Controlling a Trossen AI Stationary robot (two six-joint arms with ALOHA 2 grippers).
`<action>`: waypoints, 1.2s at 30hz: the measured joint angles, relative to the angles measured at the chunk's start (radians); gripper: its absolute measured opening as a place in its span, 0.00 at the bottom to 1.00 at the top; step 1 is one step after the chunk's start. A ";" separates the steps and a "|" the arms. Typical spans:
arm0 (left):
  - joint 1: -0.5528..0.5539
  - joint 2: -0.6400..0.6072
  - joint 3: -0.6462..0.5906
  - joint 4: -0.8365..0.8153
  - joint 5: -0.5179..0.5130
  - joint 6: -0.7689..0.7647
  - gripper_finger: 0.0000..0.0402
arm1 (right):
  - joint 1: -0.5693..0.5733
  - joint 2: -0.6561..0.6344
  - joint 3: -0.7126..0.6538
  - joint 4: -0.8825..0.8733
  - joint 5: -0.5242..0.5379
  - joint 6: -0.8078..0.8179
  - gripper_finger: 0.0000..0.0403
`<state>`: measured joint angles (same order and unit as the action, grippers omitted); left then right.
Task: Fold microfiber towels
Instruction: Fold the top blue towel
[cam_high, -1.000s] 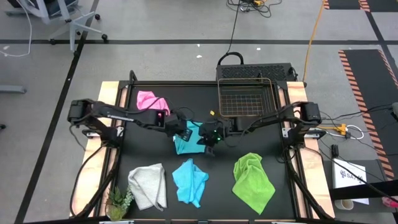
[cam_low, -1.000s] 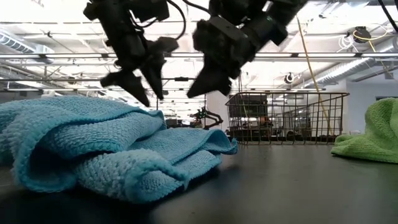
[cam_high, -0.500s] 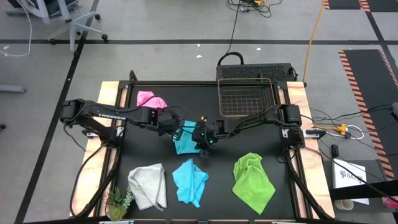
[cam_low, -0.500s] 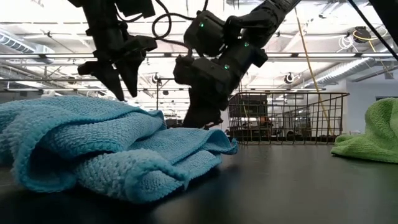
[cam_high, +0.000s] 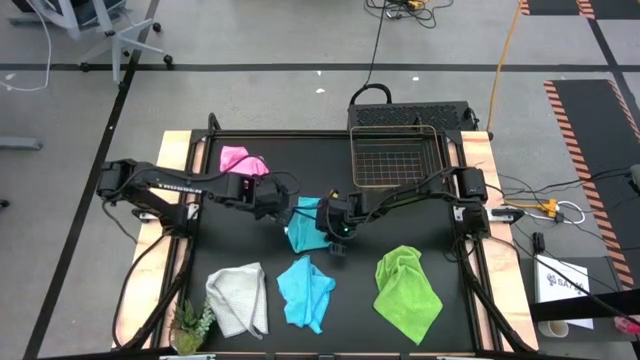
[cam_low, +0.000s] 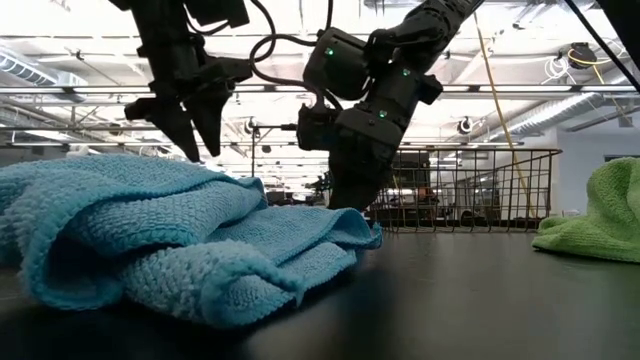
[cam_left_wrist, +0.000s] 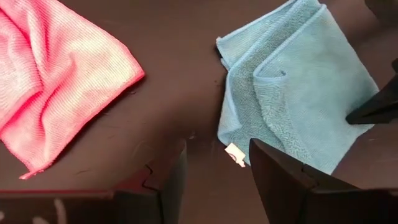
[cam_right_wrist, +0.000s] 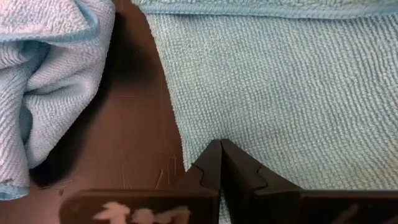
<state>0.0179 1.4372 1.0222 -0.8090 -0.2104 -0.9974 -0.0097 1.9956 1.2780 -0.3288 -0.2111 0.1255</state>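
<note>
**Right gripper down on the centre blue towel, left gripper backed off**

Moved since a second ago: my right gripper (cam_high: 322, 222) has dropped from above the cloth to its edge, and my left gripper (cam_high: 272, 203) has pulled back toward 9 o'clock and stayed at about the same height. Half a second ago the right one was almost there already.

Right fingers (cam_right_wrist: 219, 163) are pressed fully together, tips at the edge of the folded light blue towel (cam_high: 305, 224) at table centre; I can't tell if any cloth is pinched between them. Left fingers (cam_left_wrist: 273, 171) stand partly apart with nothing between them, hovering just off the towel's 9 o'clock side, near a small white tag (cam_left_wrist: 235, 154) at its corner.

Other towels on the black table (cam_high: 420, 215):
- pink towel (cam_high: 243, 161) at 10 o'clock, flat, loosely crumpled
- white-grey towel (cam_high: 239, 297) at 7 o'clock
- second light blue towel (cam_high: 305, 291) at 6 o'clock, bunched
- lime green towel (cam_high: 406, 291) at 5 o'clock, crumpled

Wire basket (cam_high: 397, 155) sits at 1 o'clock, small plant (cam_high: 191, 325) at the 7 o'clock corner.
</note>
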 joint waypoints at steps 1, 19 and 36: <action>-0.004 0.000 0.000 0.004 0.000 0.000 0.44 | 0.000 -0.003 -0.001 0.003 0.000 -0.001 0.00; -0.020 0.025 0.000 0.239 -0.034 0.055 0.44 | -0.032 -0.111 -0.004 -0.024 0.084 -0.048 0.00; -0.021 0.254 0.001 0.427 0.099 0.046 0.44 | -0.081 -0.106 -0.105 0.086 0.107 -0.009 0.00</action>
<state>-0.0032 1.6917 1.0229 -0.3819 -0.1116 -0.9516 -0.0906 1.8893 1.1726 -0.2425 -0.1037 0.1163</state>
